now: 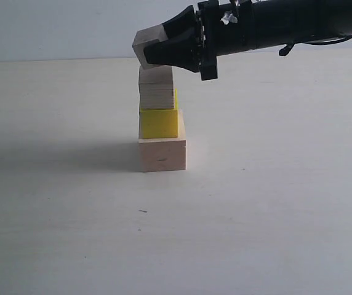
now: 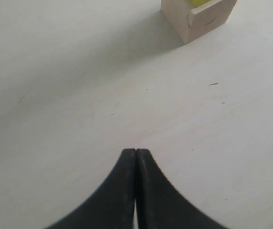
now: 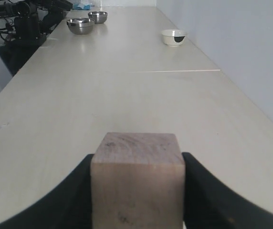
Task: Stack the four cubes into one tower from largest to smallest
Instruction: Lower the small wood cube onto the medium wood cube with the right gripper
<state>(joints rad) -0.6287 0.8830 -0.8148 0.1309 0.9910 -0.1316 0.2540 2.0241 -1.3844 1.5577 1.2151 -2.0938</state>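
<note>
Three cubes stand stacked on the table: a big pale wood cube (image 1: 162,153), a yellow cube (image 1: 159,121) on it, and a small wood cube (image 1: 156,87) on top. My right gripper (image 1: 157,52) reaches in from the right, shut on the smallest wood cube (image 1: 145,43). That cube is tilted, right over the stack; whether its lower corner touches the stack I cannot tell. The right wrist view shows the same cube (image 3: 137,176) clamped between both fingers. My left gripper (image 2: 135,151) is shut and empty, high over bare table, well apart from the big cube (image 2: 198,21).
The right wrist view looks along the long pale table (image 3: 136,95). Far down it stand two metal bowls (image 3: 80,25) and a white bowl (image 3: 173,37), with dark equipment (image 3: 26,21) at the far edge. A wall (image 3: 232,47) runs along one side.
</note>
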